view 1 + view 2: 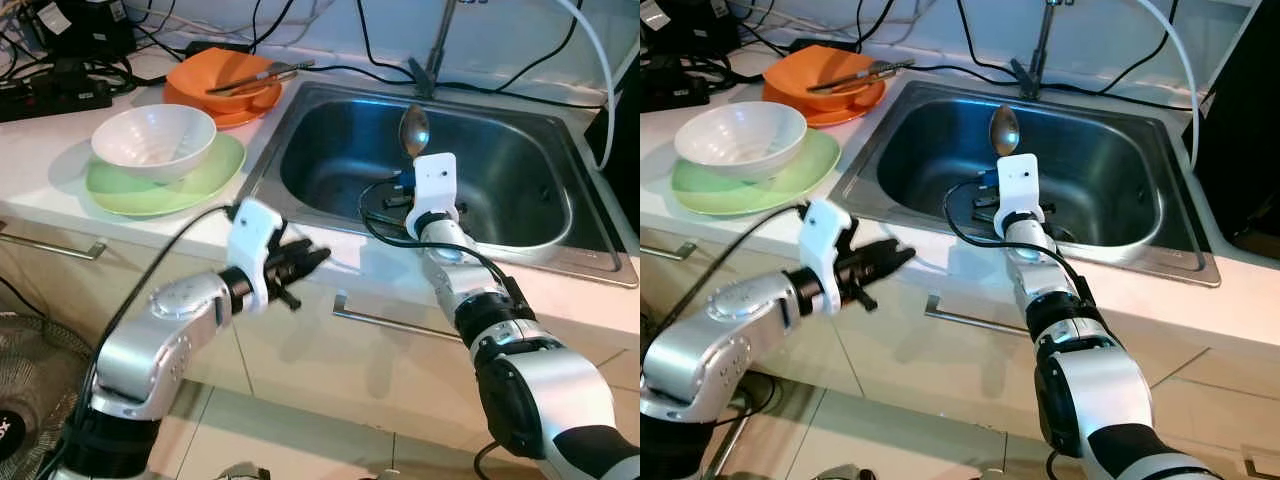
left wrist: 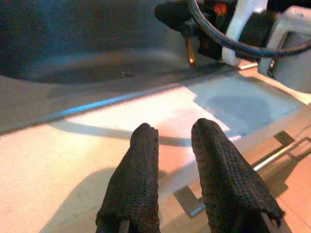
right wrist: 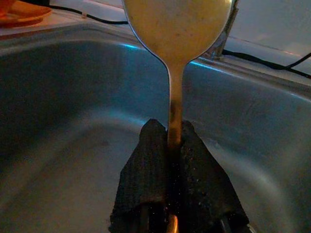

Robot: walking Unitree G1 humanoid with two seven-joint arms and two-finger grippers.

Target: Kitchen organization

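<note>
A metal spoon [image 1: 414, 130] stands upright over the steel sink [image 1: 330, 130], bowl end up. My right gripper [image 3: 172, 131] is shut on its handle, and the spoon's bowl [image 3: 177, 29] looms close in the right wrist view. My left gripper [image 1: 312, 258] hovers at the counter's front edge, left of the right arm. Its fingers [image 2: 141, 160] are slightly apart with nothing between them, pointing toward the sink rim. A white bowl [image 1: 153, 140] sits on a green plate [image 1: 200, 185] left of the sink. Behind them an orange dish [image 1: 200, 85] carries utensils [image 1: 260, 75].
The faucet [image 1: 437, 50] rises behind the sink. Black cables and a power strip [image 1: 55, 95] run along the back of the counter. Drawer handles [image 1: 380, 318] line the cabinet front below. A fan grille [image 1: 25, 370] stands on the floor at the left.
</note>
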